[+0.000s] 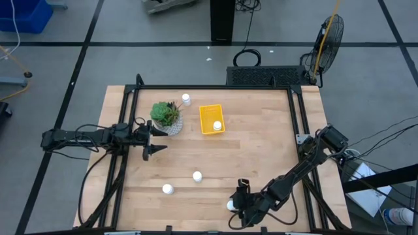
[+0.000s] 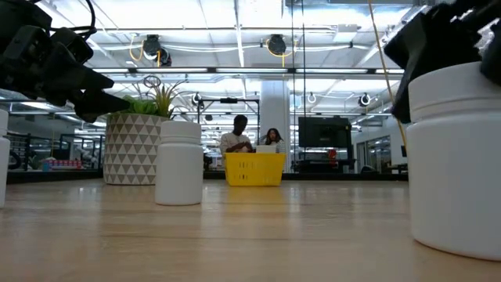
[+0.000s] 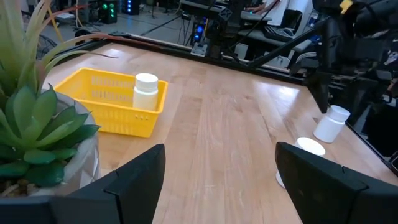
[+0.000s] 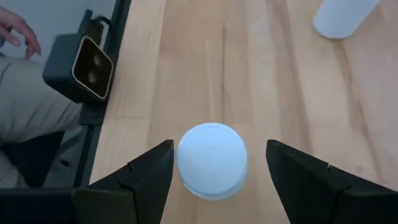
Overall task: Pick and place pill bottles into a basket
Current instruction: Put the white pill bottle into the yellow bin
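The yellow basket (image 1: 209,115) stands at the table's far middle with one white pill bottle (image 1: 217,125) upright in it; they also show in the left wrist view (image 3: 102,102) (image 3: 146,91). Another bottle (image 1: 186,98) stands beyond the plant. Two bottles (image 1: 197,175) (image 1: 168,188) stand on the near part of the table. My right gripper (image 1: 236,207) is open at the near edge, its fingers on either side of a fifth upright bottle (image 4: 212,160) without touching it. My left gripper (image 1: 151,138) is open and empty beside the plant.
A green succulent in a whitish patterned pot (image 1: 167,116) stands just left of the basket, close to my left gripper. A small dark camera (image 4: 87,68) sits at the table's near edge, and a person's hand and leg (image 4: 18,106) show beyond it. Bare wood lies between the basket and the near bottles.
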You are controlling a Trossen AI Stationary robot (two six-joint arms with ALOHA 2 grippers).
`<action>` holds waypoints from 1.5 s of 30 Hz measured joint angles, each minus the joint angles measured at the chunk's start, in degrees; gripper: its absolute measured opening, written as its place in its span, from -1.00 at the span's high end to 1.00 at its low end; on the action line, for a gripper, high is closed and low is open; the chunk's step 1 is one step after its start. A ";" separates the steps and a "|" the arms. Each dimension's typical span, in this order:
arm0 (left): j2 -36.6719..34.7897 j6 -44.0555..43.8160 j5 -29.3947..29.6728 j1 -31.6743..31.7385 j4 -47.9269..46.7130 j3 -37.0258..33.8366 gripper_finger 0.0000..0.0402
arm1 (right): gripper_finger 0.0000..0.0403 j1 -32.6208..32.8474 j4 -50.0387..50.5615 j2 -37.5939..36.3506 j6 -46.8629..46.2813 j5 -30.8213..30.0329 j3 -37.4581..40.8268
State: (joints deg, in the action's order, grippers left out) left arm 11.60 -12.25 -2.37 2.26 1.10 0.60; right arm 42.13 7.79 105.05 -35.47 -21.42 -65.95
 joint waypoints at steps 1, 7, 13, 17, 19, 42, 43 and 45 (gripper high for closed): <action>0.02 0.00 0.00 0.00 0.01 0.00 -0.54 | -0.22 -0.11 0.03 0.51 -0.07 0.66 0.00; 0.02 0.00 -0.02 0.00 0.02 0.00 -0.54 | -0.22 -0.11 -0.42 1.45 -0.52 1.11 -0.07; 0.02 0.00 -0.03 0.00 0.02 0.00 -0.54 | -0.11 -0.11 -0.19 1.45 0.02 1.41 -0.78; 0.00 0.00 -0.04 0.00 0.02 0.00 -0.54 | -0.02 -0.11 -0.21 1.45 2.57 1.56 -2.77; 0.01 0.00 -0.04 0.00 0.02 0.00 -0.54 | 0.02 -0.11 0.34 1.44 3.44 1.10 -3.67; 0.00 0.00 -0.09 0.01 0.02 0.00 -0.54 | 0.07 -0.11 4.26 1.38 1.71 1.96 -3.81; 0.00 0.00 -0.09 0.01 0.02 0.00 -0.54 | 0.11 -0.11 4.18 1.38 1.75 1.96 -3.81; 0.00 0.00 -0.09 0.00 0.00 0.00 -0.54 | 0.17 -0.10 4.06 1.38 2.13 1.90 -3.81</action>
State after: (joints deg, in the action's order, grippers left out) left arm 11.60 -12.25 -2.46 2.26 1.10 0.60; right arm 42.04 11.85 106.43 -33.34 -19.52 -69.76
